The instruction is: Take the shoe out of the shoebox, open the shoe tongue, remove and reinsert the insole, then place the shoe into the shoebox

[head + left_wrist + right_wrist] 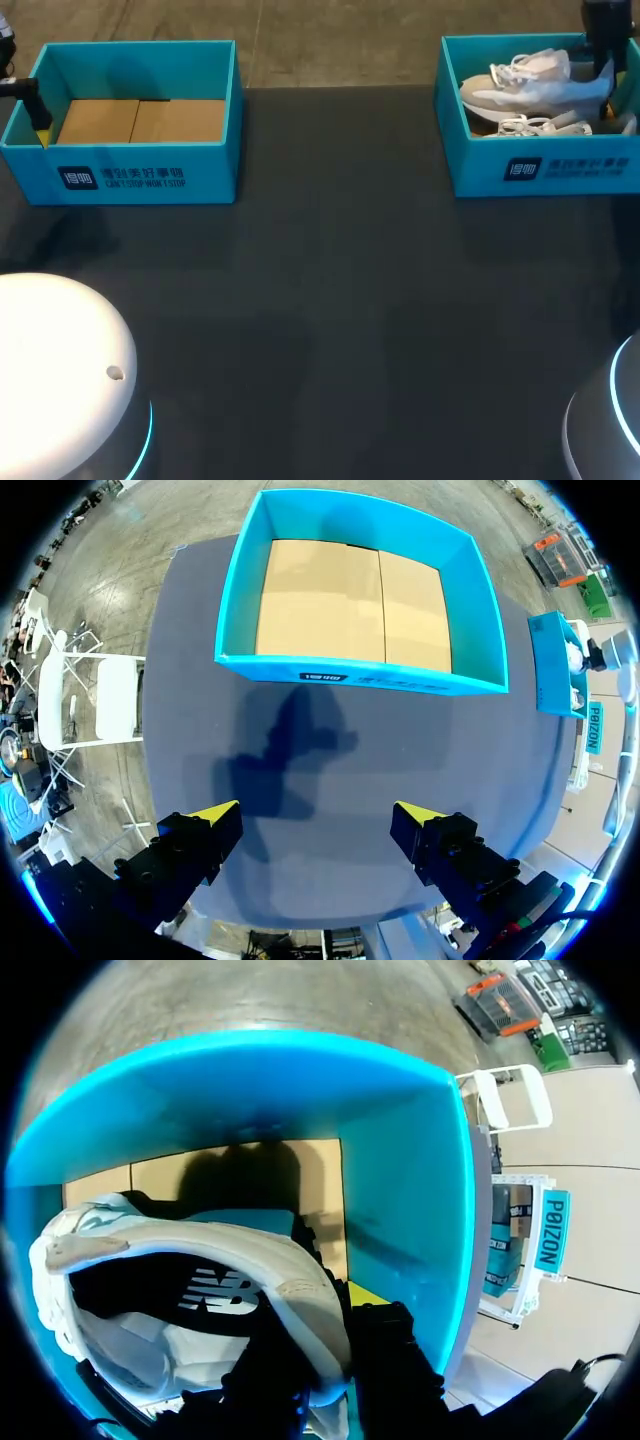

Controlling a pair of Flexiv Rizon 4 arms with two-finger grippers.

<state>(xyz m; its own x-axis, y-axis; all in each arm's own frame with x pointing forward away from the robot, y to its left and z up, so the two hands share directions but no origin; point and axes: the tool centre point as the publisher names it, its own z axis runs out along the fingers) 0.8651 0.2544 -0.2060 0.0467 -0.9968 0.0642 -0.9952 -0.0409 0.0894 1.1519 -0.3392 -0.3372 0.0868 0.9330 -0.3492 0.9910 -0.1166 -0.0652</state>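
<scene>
Located right gripper [322, 1318] down inside the open-topped teal cardboard shoebox [545, 170] at the far right of the dark matte table [330, 300]. Found its jaws closed on the heel collar of the white lace-up sneaker [230, 1250], apparently one finger inside the opening and the other against the outside. Judged this a sensible hold for the last step: a firm rim to pinch, with the toe free to settle into the box. Placed the sneaker inside that box, being lowered back and about to be released, lying against a second white sneaker [535, 126]. Unable to tell whether on top of it or beside it.

Located left gripper [315, 815] raised above bare table, on the near side of a second teal cardboard box with a tan floor [400, 680]. Found its jaws wide apart, holding nothing. Judged this a waiting post: clear of the other arm as it sets the shoe down.

View differences:
- **Head view:** both boxes together, well apart at opposite far corners, and the pair of shoes in the right one. Right grip unreadable there, hidden by the arm.
- **Right wrist view only:** the pinch itself, with one yellow tip beside the collar.
- **Left wrist view only:** the spread of the left fingers and nothing between them. Left gripper barely visible at the head view's edge.
</scene>
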